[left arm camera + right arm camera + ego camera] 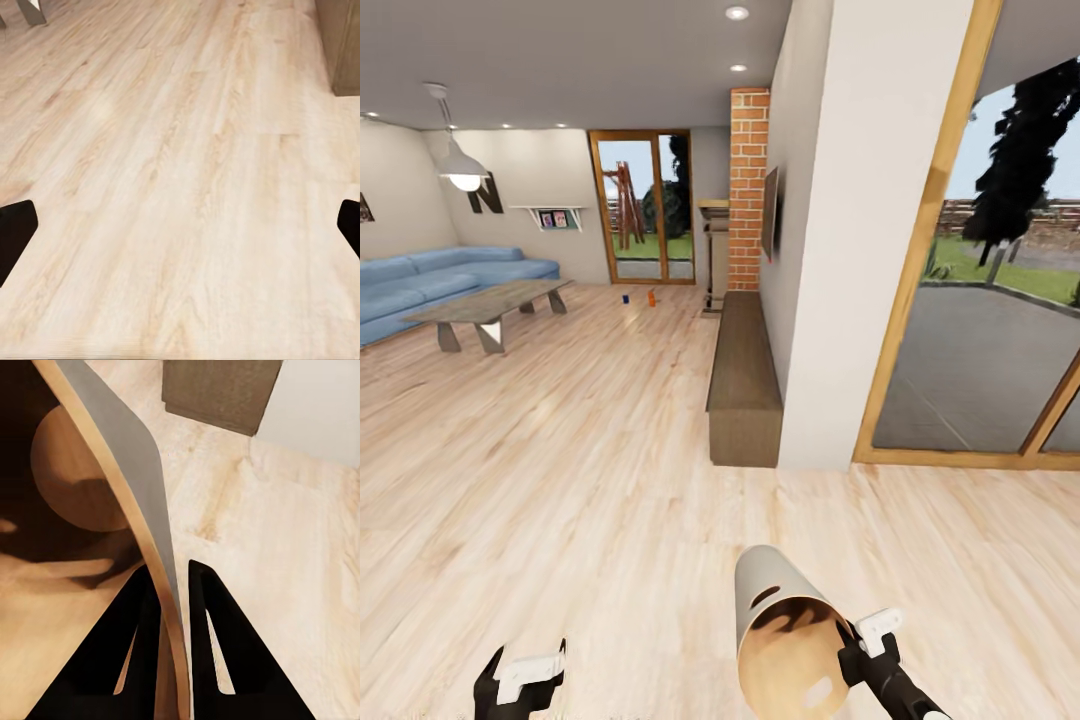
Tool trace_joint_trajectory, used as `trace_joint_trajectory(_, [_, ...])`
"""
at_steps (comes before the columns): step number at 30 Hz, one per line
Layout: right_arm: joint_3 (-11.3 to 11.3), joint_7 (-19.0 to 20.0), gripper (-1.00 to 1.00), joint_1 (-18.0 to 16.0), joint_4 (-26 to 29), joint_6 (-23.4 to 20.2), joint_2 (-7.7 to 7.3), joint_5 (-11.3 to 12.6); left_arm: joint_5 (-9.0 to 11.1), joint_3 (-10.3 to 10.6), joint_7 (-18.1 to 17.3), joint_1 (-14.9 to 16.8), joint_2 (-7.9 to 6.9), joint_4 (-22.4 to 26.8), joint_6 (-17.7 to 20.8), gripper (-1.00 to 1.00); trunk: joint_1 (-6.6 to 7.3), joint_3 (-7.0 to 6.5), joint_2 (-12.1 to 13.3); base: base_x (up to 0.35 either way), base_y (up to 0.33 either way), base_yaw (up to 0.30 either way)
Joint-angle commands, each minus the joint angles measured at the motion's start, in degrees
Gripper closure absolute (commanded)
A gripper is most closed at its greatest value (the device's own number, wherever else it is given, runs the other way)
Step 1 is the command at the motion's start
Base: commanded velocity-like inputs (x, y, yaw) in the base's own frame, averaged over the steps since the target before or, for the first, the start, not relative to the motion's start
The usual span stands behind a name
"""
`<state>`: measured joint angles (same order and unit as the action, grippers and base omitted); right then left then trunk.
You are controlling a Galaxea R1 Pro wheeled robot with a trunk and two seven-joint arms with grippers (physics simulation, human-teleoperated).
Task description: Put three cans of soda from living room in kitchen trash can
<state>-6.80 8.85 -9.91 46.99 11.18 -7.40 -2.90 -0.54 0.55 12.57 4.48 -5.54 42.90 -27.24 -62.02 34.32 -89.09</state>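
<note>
Grey tash can (785, 625) rim pinched in right claw (174, 585), tilted above floor (590, 480)

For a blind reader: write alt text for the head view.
The right gripper carries the bin by its rim over pale plank floor, the left gripper empty. Far ahead, a blue can and an orange can stand near a brick chimney, with a sofa at left.

Open plank floor (560, 450) left of low bench (743, 375)
</note>
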Motion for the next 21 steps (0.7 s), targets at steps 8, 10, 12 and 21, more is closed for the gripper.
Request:
trace_joint_trajectory(8, [0.0,0.3,1.00,0.0,0.1,0.0,0.01,0.3,0.0,0.0,0.0,0.0,0.00,0.0,0.0,-1.00,0.00,-0.01,0.0,0.000,0.000,0.242])
trace_joint_trajectory(10, [0.0,0.3,1.00,0.0,0.1,0.0,0.01,0.3,0.0,0.0,0.0,0.0,0.00,0.0,0.0,-1.00,0.00,-0.01,0.0,0.000,0.000,0.243])
trace_joint_trajectory(12, [0.0,0.3,1.00,0.0,0.1,0.0,0.01,0.3,0.0,0.0,0.0,0.0,0.00,0.0,0.0,-1.00,0.00,-0.01,0.0,0.000,0.000,0.243])
trace_joint_trajectory(21, [0.0,0.3,1.00,0.0,0.0,0.0,0.01,0.3,0.0,0.0,0.0,0.0,0.00,0.0,0.0,-1.00,0.00,-0.01,0.0,0.000,0.000,0.244])
